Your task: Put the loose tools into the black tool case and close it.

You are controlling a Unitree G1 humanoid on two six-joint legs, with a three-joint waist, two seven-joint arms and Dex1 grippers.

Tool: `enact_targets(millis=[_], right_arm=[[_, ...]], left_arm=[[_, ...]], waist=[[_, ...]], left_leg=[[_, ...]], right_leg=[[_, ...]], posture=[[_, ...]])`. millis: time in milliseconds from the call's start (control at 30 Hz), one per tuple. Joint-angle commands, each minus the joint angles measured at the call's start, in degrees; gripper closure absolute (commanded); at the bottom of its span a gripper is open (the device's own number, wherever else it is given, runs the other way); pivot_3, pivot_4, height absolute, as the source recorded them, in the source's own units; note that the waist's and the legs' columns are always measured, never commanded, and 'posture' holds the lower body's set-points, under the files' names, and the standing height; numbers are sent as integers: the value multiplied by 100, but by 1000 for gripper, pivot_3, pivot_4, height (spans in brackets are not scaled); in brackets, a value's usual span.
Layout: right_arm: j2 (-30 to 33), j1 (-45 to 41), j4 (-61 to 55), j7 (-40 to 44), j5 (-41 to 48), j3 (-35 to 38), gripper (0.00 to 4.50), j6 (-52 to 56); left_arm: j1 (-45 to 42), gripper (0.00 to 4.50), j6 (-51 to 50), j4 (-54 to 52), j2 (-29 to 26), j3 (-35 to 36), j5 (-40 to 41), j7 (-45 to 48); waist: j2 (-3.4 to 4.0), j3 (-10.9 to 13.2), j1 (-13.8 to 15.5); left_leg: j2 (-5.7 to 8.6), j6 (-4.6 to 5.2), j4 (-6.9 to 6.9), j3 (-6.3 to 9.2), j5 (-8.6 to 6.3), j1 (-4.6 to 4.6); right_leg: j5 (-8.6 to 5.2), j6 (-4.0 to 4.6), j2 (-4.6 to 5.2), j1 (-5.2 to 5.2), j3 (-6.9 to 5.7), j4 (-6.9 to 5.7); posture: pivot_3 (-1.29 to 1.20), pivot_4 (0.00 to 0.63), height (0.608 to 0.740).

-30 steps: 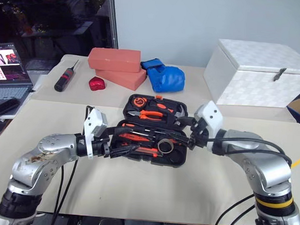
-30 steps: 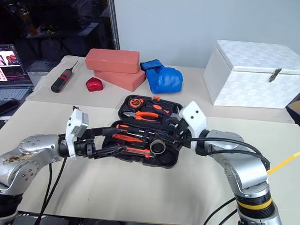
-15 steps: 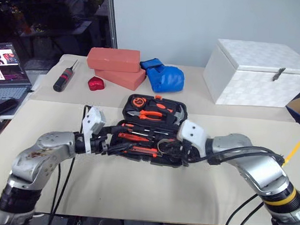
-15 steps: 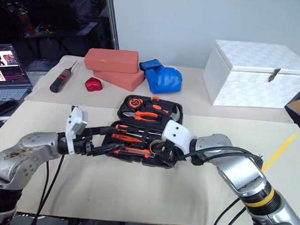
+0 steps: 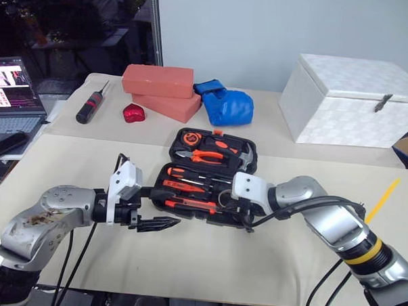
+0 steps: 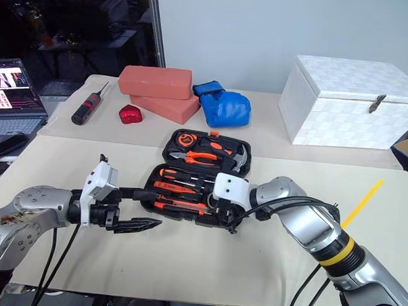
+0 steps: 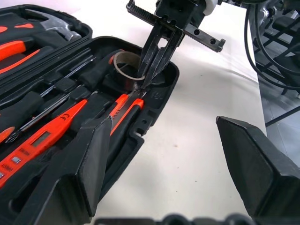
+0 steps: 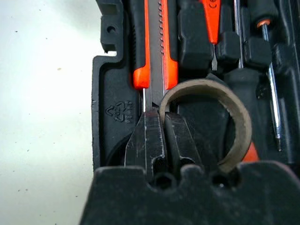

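Observation:
The black tool case [image 5: 179, 154] lies open on the table, its lid half on the far side holding pliers and a hammer. Orange-and-black screwdrivers [image 5: 189, 186] and the orange-and-black utility knife [image 8: 154, 47] lie in the near half's recesses. My right gripper [image 8: 161, 117] reaches down into that half's near right corner. It is shut on the wall of the grey-tan tape ring [image 8: 234, 108], one finger inside the ring and one outside, by the knife's end. My left gripper [image 5: 161, 224] hovers open and holding nothing over the table, just in front of the case's left end.
A white box [image 5: 355, 98] stands at the back right. Two red bricks [image 5: 160, 80], a blue glove [image 5: 226, 105], a small red object [image 5: 132, 112] and a black-and-red screwdriver [image 5: 91, 107] lie at the back left. A laptop [image 5: 13, 104] sits at the left edge.
My right gripper came down from above the case into its near right corner and shut on the tape ring. My left gripper shifted only a little and sank slightly.

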State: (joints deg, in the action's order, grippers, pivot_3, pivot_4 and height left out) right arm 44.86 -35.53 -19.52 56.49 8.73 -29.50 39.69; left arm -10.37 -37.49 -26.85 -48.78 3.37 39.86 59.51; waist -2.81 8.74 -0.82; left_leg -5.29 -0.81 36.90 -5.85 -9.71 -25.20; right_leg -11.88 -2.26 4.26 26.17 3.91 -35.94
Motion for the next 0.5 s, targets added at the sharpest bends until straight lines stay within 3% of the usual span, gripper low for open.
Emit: enact_targets(millis=[33,233,500], right_arm=[[410,199,-792,236,405,635,4442,580],[769,520,-1135,288,480,675,4442,985],[476,434,-694,131,245,478,4442,880]], left_arm=[[22,701,192,-110,9,80,-30,56],[-81,701,298,30,95,-77,-109,144],[-146,701,438,175,115,-150,-232,283]], waist=[[0,0,13],[0,0,7],[-1,0,2]], left_leg=[[0,0,0,0,0,0],[0,-1,0,0,0,1],[4,0,1,1,0,3]], right_leg=[[0,0,0,0,0,0],[-2,0,3,0,-1,0],[-3,-1,4,-1,-1,1]], posture=[[0,150,740],[0,150,740],[0,150,740]])
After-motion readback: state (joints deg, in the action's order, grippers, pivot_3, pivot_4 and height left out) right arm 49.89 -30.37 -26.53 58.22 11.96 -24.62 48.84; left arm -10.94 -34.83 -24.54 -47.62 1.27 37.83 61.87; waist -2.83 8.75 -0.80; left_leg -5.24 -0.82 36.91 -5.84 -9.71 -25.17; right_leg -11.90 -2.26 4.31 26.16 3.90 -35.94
